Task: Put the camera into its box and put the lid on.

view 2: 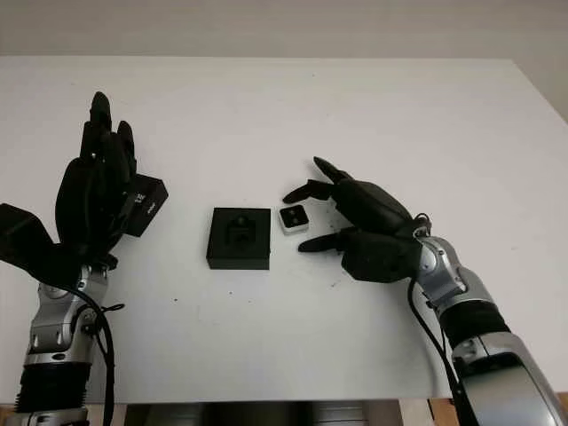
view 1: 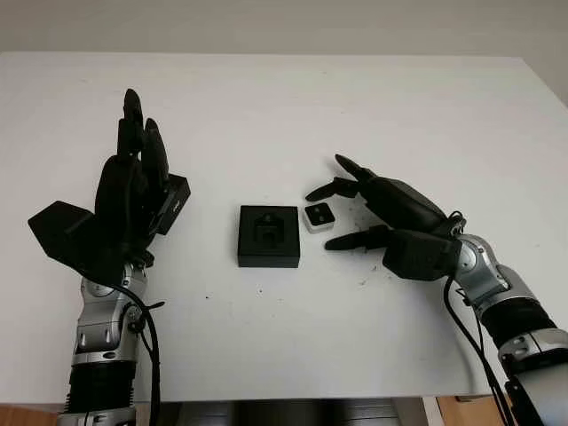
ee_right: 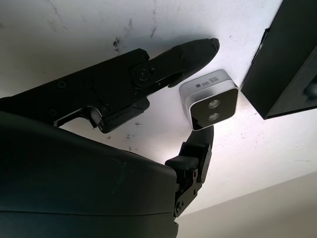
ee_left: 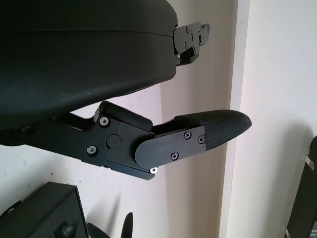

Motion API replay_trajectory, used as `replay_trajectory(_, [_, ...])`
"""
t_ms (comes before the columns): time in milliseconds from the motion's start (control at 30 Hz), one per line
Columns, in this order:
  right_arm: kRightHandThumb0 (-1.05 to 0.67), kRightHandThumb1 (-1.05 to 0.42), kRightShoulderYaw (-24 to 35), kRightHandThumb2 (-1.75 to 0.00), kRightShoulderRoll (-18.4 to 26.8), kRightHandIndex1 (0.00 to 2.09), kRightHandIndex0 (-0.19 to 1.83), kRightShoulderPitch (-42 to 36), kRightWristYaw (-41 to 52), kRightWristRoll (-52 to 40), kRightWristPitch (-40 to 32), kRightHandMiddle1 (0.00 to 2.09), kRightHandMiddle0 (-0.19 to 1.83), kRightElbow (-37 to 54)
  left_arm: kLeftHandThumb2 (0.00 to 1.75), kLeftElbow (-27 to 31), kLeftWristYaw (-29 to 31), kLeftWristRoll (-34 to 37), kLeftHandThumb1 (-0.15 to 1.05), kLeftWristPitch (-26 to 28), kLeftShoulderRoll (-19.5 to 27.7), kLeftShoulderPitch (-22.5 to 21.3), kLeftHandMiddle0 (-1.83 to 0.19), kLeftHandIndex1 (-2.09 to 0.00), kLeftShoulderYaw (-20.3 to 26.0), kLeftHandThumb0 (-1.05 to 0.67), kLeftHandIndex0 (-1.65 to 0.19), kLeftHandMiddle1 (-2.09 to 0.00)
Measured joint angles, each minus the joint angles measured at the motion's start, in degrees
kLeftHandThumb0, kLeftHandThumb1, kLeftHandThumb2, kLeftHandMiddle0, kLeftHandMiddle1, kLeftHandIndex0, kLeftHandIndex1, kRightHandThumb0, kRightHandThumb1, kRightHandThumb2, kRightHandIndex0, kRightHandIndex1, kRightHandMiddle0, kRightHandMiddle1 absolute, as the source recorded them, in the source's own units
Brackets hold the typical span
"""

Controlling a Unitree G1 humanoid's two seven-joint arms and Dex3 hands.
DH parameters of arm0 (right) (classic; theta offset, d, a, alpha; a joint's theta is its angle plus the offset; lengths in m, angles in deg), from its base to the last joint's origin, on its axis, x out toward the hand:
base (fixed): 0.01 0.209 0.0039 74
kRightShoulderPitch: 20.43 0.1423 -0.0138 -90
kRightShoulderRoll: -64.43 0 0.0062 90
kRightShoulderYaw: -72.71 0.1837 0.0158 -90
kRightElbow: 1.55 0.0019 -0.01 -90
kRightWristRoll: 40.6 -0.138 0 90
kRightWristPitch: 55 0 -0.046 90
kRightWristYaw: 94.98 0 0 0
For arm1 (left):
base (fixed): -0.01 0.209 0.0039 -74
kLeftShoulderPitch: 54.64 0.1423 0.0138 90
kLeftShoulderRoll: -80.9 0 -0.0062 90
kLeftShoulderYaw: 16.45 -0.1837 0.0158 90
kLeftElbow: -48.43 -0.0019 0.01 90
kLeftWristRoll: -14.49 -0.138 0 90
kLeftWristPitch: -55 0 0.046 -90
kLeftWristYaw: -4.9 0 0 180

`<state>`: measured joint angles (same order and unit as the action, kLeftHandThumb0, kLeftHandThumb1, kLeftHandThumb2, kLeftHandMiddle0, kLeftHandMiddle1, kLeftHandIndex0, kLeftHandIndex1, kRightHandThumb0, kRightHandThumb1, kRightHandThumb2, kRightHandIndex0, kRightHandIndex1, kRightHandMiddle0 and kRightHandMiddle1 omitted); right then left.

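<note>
Two fingers point(ee_right: 190, 54) flank camera point(ee_right: 210, 99).

One small silver-and-black camera point(view 1: 318, 216), one open black box point(view 1: 268, 235) and one black lid point(view 1: 171, 202) lie on the single white counter point(view 1: 355, 106), with two black hands over it, the left hand point(view 1: 133, 191) and the right hand point(view 1: 390, 222).

you've got the box point(view 2: 240, 238) lying open on the white table point(view 2: 373, 115), with the small silver camera point(view 2: 294, 218) just beside it on the right. your right hand point(view 2: 355, 226) is open with its fingers on either side of the camera. your left hand point(view 2: 93, 191) is raised beside the black lid point(view 2: 146, 206)
</note>
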<state>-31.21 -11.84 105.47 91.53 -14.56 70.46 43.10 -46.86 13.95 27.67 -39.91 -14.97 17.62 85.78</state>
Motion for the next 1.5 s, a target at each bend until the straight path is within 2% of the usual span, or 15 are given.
replay_trajectory(433, [-0.37,-0.97,-0.69,-0.06,-0.35,0.07,0.08,0.40,-5.20,1.99,2.17,1.33,0.36,-1.89,0.66,-0.15,0.57,0.21,1.05,-0.37,-0.44,0.00,0.19,0.00,0.04,-0.72,0.19,0.00])
replay_trajectory(733, [-0.39,-0.93,-0.78,-0.05,-0.23,0.08,0.13,0.59,-8.52,3.19,3.26,1.32,0.40,-2.87,0.65,-0.15,0.16,0.11,1.05,-0.34,-0.45,0.00,0.19,0.00,0.29,-0.72,0.19,0.00])
replay_trajectory(967, [-0.37,-0.94,-0.26,-0.05,-0.25,0.07,0.14,0.54,-5.78,0.73,3.06,1.40,0.41,-2.90,0.65,-0.16,0.42,0.05,1.05,-0.37,-0.47,0.00,0.19,0.00,0.29,-0.72,0.19,0.00])
replay_trajectory(1200, [-0.38,-0.99,2.84,-0.06,-3.62,0.06,0.15,-0.35,0.50,-8.11,-0.82,1.59,0.27,-2.54,0.67,-0.15,0.42,-0.02,1.05,-0.37,-0.48,0.00,0.19,0.00,0.26,-0.71,0.19,0.00])
replay_trajectory(1500, [-0.42,-0.98,5.94,-0.05,-4.78,0.07,0.16,-2.07,3.50,-12.47,-8.21,1.64,0.27,3.66,0.65,-0.28,0.65,0.19,1.05,-0.37,-0.59,0.01,0.19,0.00,0.30,-0.71,0.19,0.00])
